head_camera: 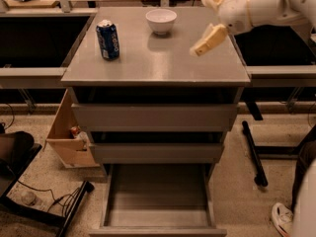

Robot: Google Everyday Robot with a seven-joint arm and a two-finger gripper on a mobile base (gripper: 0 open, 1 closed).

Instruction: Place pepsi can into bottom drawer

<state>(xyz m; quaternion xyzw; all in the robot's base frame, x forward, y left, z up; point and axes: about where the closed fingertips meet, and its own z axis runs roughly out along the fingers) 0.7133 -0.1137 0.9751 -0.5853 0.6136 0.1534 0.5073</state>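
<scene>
The pepsi can (107, 39) stands upright on the left part of the grey cabinet top (153, 63). It is dark blue with a silver top. The bottom drawer (158, 196) is pulled out at the foot of the cabinet, and its flat floor is bare. My gripper (211, 20) hovers over the right side of the cabinet top, well to the right of the can. It is open and holds nothing. One cream finger (209, 39) points down to the left, the other sits higher.
A white bowl (161, 20) stands at the back middle of the cabinet top. Two shut grey-fronted drawers (154, 117) sit above the open one. A cardboard box (69, 132) stands on the floor at the left. Cables lie at the lower left, and a shoe (282, 218) at the lower right.
</scene>
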